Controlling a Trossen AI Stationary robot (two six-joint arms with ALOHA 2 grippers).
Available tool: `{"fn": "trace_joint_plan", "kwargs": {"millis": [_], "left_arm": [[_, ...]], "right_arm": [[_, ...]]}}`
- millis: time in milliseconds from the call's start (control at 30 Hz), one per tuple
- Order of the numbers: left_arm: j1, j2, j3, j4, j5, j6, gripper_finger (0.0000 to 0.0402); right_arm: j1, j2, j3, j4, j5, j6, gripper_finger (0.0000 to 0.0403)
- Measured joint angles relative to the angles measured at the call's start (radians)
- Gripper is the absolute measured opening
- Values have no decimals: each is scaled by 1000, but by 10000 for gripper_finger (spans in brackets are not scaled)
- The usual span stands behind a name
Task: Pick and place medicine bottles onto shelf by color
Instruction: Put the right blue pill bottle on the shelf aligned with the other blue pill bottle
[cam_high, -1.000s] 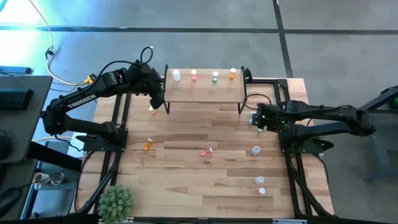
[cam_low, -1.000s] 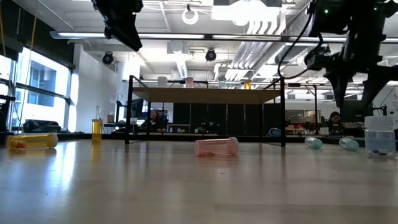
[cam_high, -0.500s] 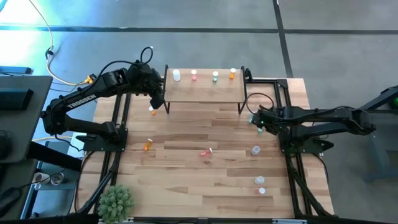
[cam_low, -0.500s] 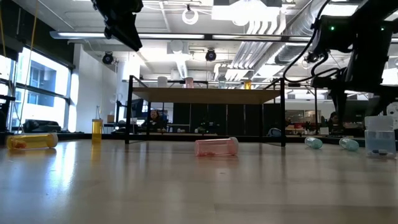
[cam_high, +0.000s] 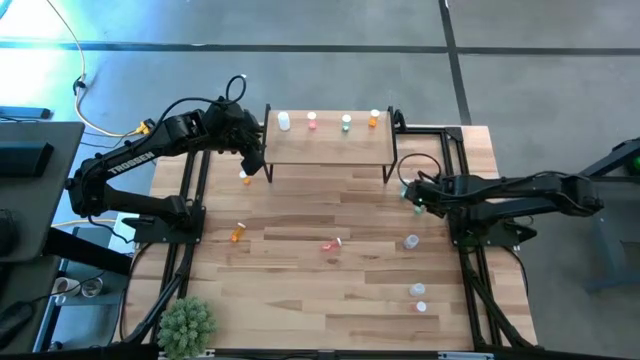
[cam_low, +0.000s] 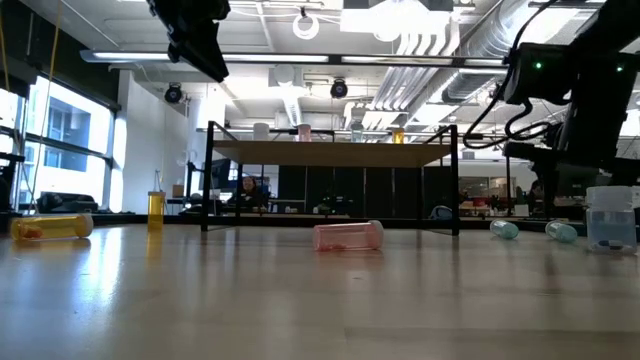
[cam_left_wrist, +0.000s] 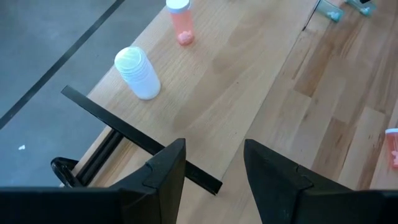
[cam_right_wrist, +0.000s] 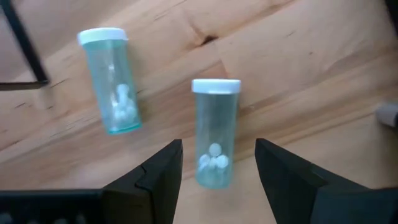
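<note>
The shelf (cam_high: 328, 145) stands at the table's far middle and carries white (cam_high: 284, 121), pink (cam_high: 312, 121), green (cam_high: 346, 122) and orange (cam_high: 373, 118) medicine bottles, all upright. Two green bottles lie on their sides on the table right of the shelf. My right gripper (cam_right_wrist: 217, 171) hangs open above one of them (cam_right_wrist: 214, 134), a finger on either side of its bottom end without touching it. The other green bottle (cam_right_wrist: 115, 81) lies beside it. My left gripper (cam_left_wrist: 214, 165) stands open, with nothing in it, over the shelf's front left corner (cam_high: 266, 160).
Loose bottles lie about the table: orange (cam_high: 246, 178) below the left gripper, pink in the middle, and clear ones (cam_high: 411, 241) (cam_high: 418, 290) on the right. A green spiky plant (cam_high: 187, 322) stands at the near left corner. The shelf's black legs (cam_low: 208, 180) stand near both grippers.
My right gripper has come down toward the two green bottles and has rolled about its own axis, tipping more steeply downward. Its fingers have stayed open.
</note>
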Motion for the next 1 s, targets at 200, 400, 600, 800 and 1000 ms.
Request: {"fn": "trace_joint_plan", "kwargs": {"millis": [200,400,600,800,1000], "left_arm": [[0,0,0,0,0,0,155],[0,0,0,0,0,0,155],[0,0,0,0,0,0,155],[0,0,0,0,0,0,155],[0,0,0,0,-11,1,155]], "right_arm": [[0,91,0,41,1,-15,193],[0,176,3,98,-28,-26,187],[2,186,4,89,-40,-30,131],[2,180,16,77,-51,-57,81],[12,178,74,54,-87,-132,80]]}}
